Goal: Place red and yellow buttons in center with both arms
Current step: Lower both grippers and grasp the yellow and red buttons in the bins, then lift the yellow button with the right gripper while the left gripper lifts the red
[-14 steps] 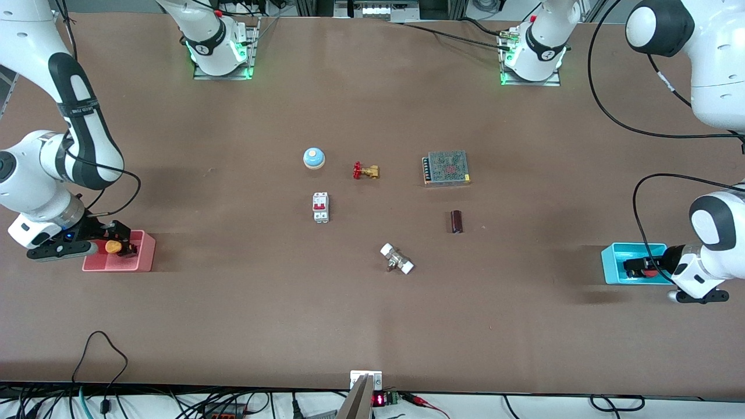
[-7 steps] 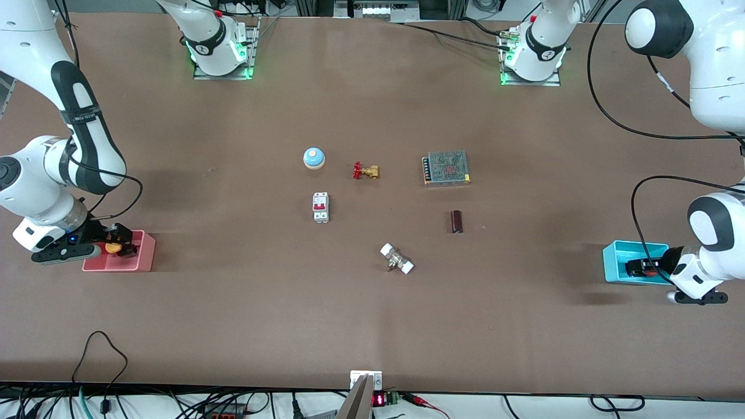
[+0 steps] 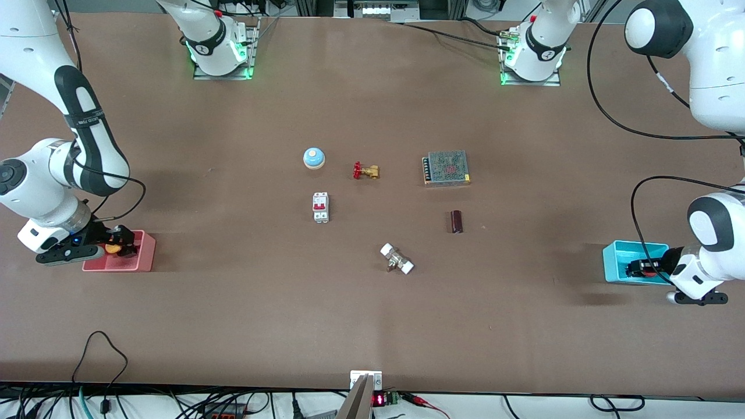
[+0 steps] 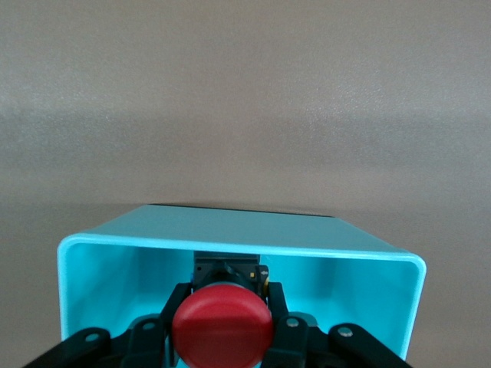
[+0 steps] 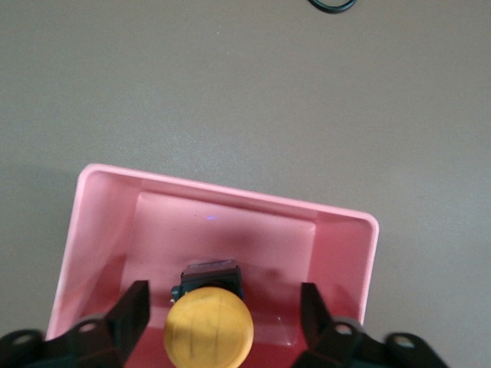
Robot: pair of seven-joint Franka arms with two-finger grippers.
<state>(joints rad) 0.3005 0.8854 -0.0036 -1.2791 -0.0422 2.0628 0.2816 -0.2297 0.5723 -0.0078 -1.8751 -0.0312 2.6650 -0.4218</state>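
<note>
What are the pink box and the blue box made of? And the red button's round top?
The pink bin looks like smooth moulded plastic: thin walls, rounded corners, a soft sheen. The cyan bin looks like the same sort of plastic, with a glossy rounded rim. The red button has a cap that seems matte plastic, evenly coloured, without bright glints. Looks alone can't confirm any of this.

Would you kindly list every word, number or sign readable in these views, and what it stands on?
No text can be quoted.
Print on the right arm, on its black band: too small to read.
Red digits on the display at the table edge nearest the front camera: blurred.
Markings on the circuit breaker: too small.
Both wrist views: none.
</note>
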